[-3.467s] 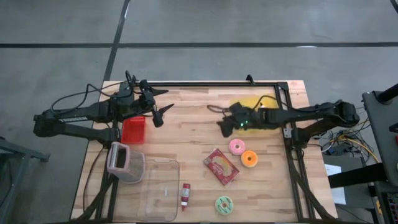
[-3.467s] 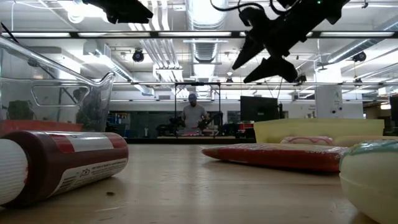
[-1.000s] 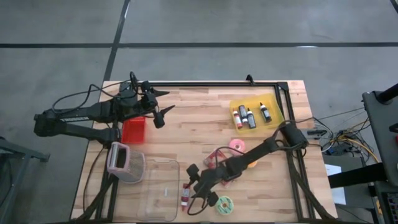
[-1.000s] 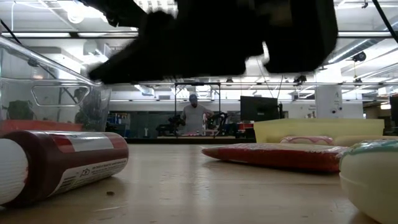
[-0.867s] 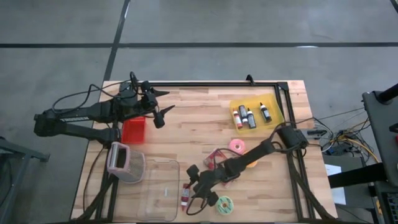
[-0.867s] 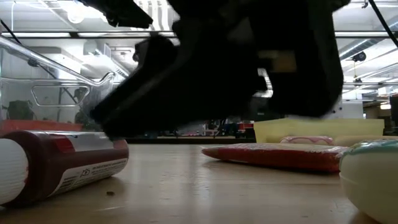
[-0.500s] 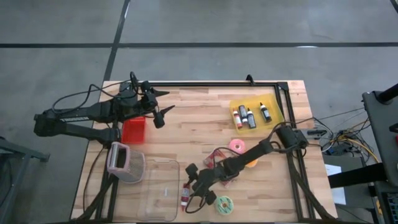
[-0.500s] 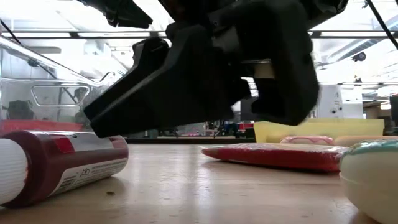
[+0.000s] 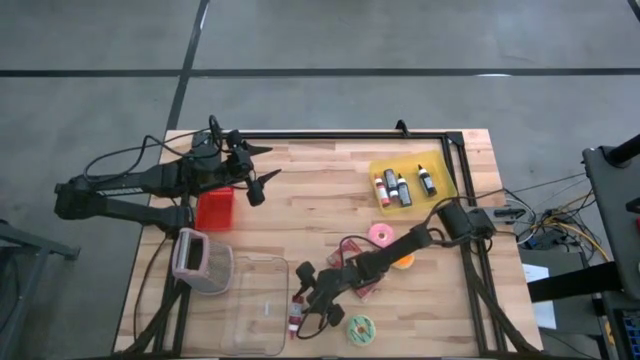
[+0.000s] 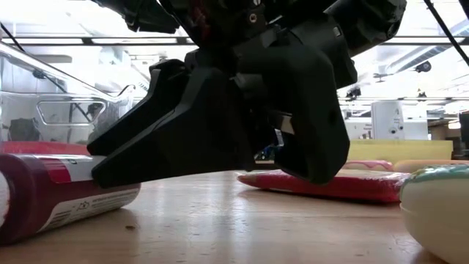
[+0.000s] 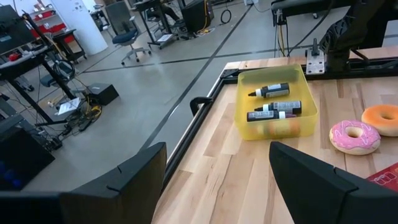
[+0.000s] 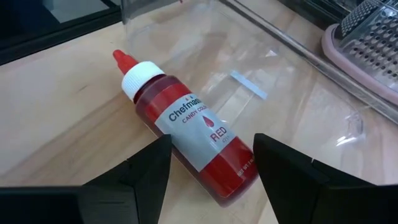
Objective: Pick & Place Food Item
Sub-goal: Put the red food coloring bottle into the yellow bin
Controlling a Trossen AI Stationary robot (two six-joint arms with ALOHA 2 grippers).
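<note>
Tabletop (image 9: pixel 300 190): three donuts (image 9: pixel 381 235), one red bottle (image 12: pixel 189 149) between the right gripper's (image 9: pixel 312 303) parted fingers; left gripper (image 9: pixel 260 165) fingers apart, upper left.

Grey concrete floor (image 9: pixel 400 40); office chair (image 11: pixel 127 34); bright ceiling lights (image 10: pixel 410 40)

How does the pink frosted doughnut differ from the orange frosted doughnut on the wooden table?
The pink frosted doughnut has pink icing with sprinkles; the orange frosted doughnut has plain orange icing. In the high view the pink one lies clear, while the right arm crosses part of the orange one. Both are ring-shaped and lie flat, side by side.
</note>
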